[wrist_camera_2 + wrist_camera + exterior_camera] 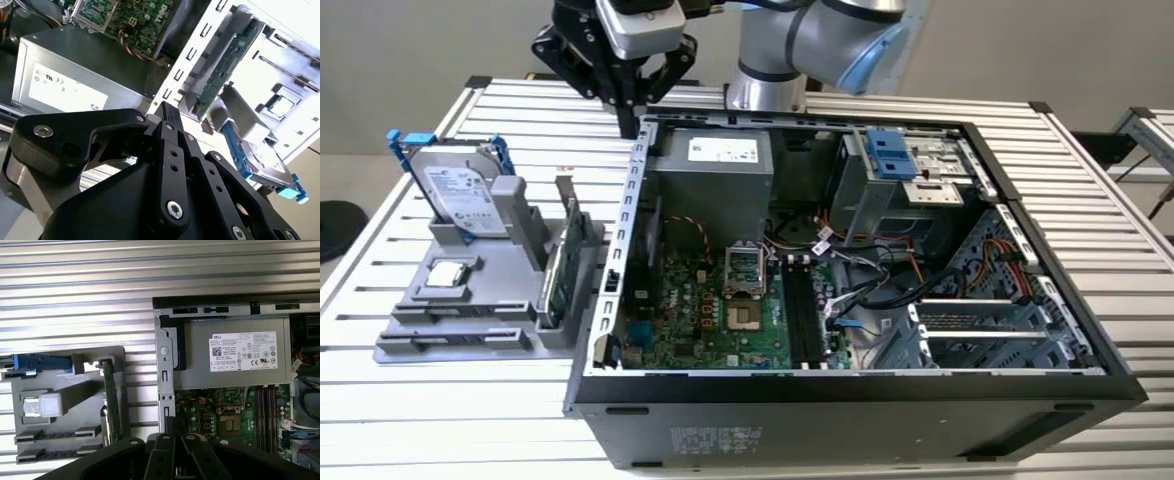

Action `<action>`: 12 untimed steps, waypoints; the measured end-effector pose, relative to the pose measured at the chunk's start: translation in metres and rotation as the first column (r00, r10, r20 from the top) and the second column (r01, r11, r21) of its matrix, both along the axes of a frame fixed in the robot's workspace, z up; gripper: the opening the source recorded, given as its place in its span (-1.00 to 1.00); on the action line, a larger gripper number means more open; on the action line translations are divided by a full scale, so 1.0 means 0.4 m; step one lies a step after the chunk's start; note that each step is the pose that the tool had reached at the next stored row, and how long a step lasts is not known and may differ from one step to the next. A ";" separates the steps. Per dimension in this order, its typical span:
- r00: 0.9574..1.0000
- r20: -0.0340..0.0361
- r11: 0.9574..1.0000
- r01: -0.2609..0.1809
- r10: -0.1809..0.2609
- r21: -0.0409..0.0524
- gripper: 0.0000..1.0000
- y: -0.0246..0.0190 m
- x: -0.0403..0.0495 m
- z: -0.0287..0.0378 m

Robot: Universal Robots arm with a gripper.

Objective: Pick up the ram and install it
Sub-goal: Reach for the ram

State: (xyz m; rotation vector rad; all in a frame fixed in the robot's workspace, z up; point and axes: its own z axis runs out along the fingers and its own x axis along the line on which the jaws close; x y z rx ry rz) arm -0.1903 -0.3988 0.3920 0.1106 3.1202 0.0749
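Above one corner of the black computer case [854, 420], the black tool [630, 125] hangs closed and empty, apart from the ram [460, 313], apparently the thin dark strip in the grey holder [494, 295], where a skewed approach could strike the green card [550, 280].

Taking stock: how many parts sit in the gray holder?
3: the hard drive upright at one end, the chip flat in the middle, the green card on edge beside the case. Its low slots may hide more.
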 end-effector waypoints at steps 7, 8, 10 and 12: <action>1.000 -0.003 1.000 0.000 0.000 0.000 -1.00 0.000 -0.045 0.000; 1.000 -0.004 1.000 0.000 0.000 0.000 -1.00 0.000 -0.052 -0.001; 1.000 -0.005 1.000 0.000 0.000 0.000 -1.00 0.000 -0.064 -0.001; 1.000 -0.006 1.000 0.000 0.000 0.000 -1.00 0.000 -0.078 -0.001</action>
